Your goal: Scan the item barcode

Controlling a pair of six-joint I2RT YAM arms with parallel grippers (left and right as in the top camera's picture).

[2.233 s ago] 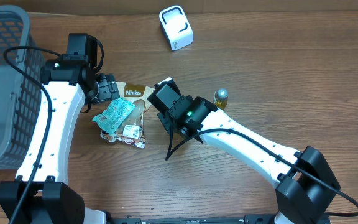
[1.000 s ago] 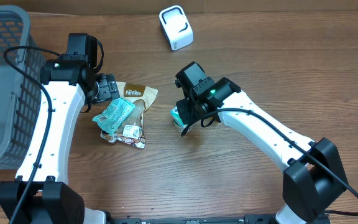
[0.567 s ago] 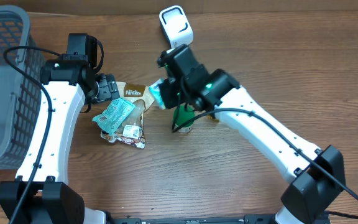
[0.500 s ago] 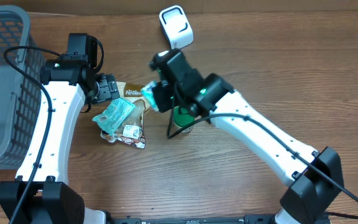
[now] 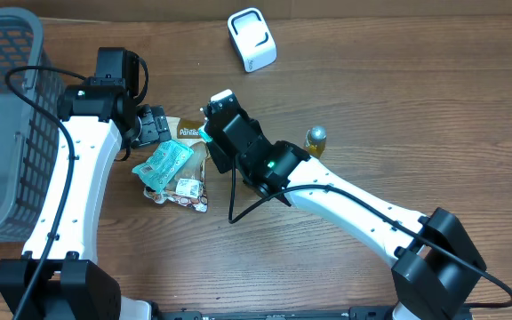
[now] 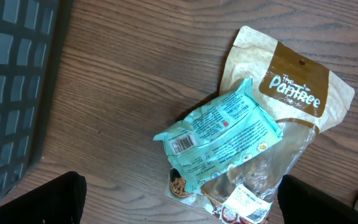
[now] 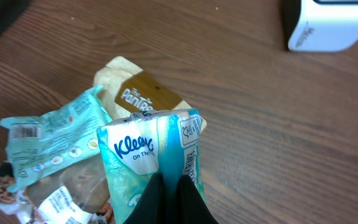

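Surface: wood table (image 5: 372,107), scanner (image 5: 252,39) at far edge.
R gripper (image 7: 169,186): clamped on Kleenex pack (image 7: 148,152), held over snack pile (image 7: 48,134), well short of scanner.
L gripper (image 5: 154,125): fingers wide apart, empty.
Progress: item picked up; barcode scan not yet done.

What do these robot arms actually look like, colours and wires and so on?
The left arm and right arm have smooth white shells with black joints, bases and wrist blocks. A thin black cable runs loosely along each, and a small green light glows near each wrist.
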